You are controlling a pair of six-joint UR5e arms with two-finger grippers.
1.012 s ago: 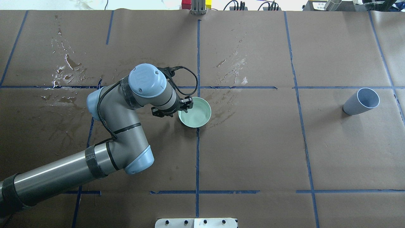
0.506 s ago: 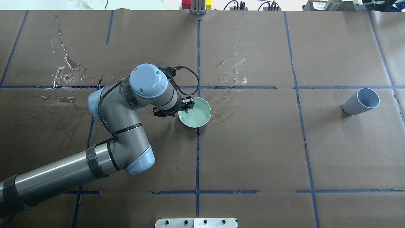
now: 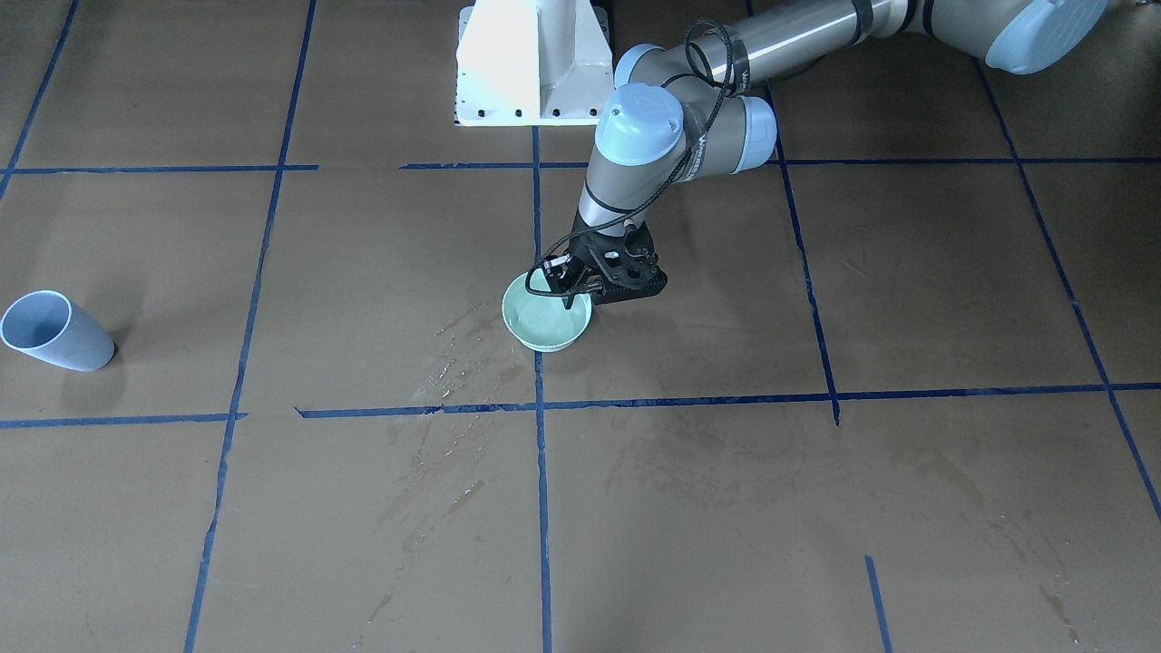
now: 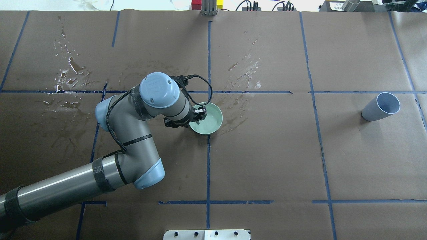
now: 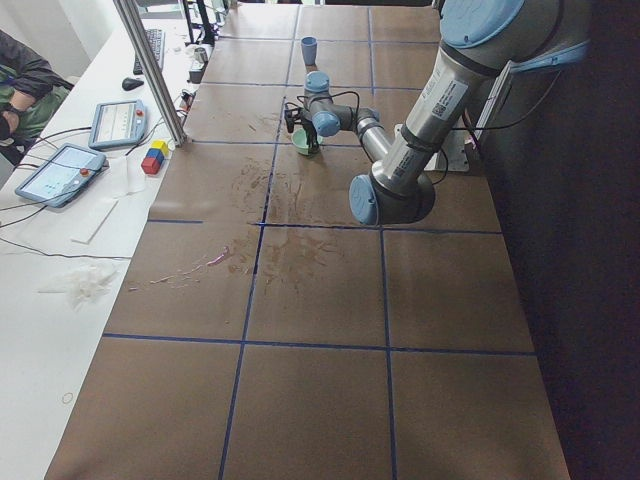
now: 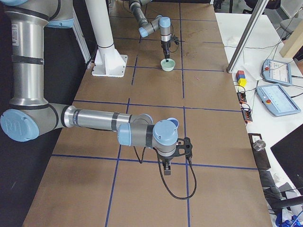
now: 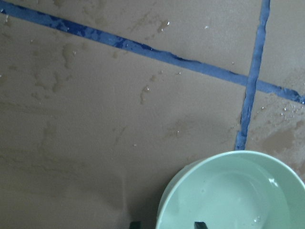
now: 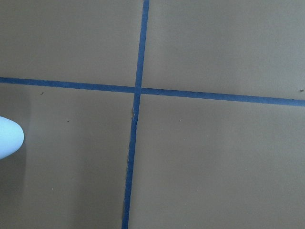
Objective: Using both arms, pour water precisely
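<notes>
A pale green bowl (image 4: 209,120) stands near the middle of the table and holds clear water (image 7: 231,198). My left gripper (image 4: 199,115) is at the bowl's left rim. In the left wrist view one fingertip (image 7: 135,223) is outside the rim and the other is inside, with a gap around the rim, so it is open. The bowl also shows in the front view (image 3: 544,322). My right gripper (image 6: 166,169) shows only in the exterior right view, high over the table's right end; I cannot tell whether it is open or shut.
A blue-grey cup (image 4: 381,107) stands at the far right, also seen in the front view (image 3: 54,331). Wet streaks (image 4: 68,71) mark the brown paper at back left and behind the bowl. A pale rounded shape (image 8: 8,138) sits at the right wrist view's left edge.
My left wrist has shifted a little to the right and its fingers now reach further over the bowl's left rim. The bowl and the cup have not moved.
</notes>
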